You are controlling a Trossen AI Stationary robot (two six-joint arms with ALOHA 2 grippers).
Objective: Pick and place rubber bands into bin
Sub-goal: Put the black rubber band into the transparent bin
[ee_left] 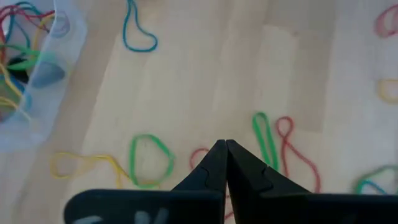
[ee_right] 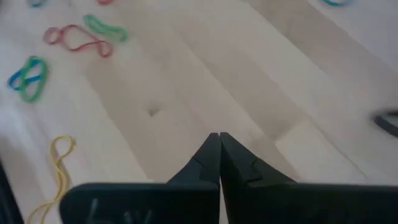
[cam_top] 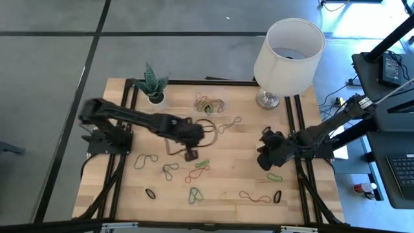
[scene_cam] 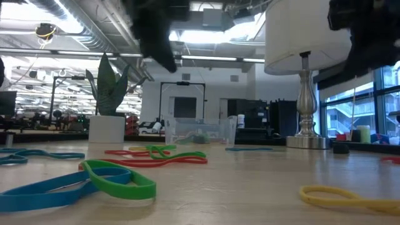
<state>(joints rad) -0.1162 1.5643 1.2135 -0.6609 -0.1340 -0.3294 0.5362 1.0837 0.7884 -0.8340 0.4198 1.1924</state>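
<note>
At table centre, left hand (cam_top: 192, 155) pinched together, empty, right hand (cam_top: 264, 160) likewise near right edge, bin (cam_top: 211, 103) toward far edge.

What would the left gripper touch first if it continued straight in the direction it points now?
Probably only bare table. The shut left gripper holds nothing and its tip points between a green band and a green and red pair. Depth is unclear, so it might brush one.
</note>
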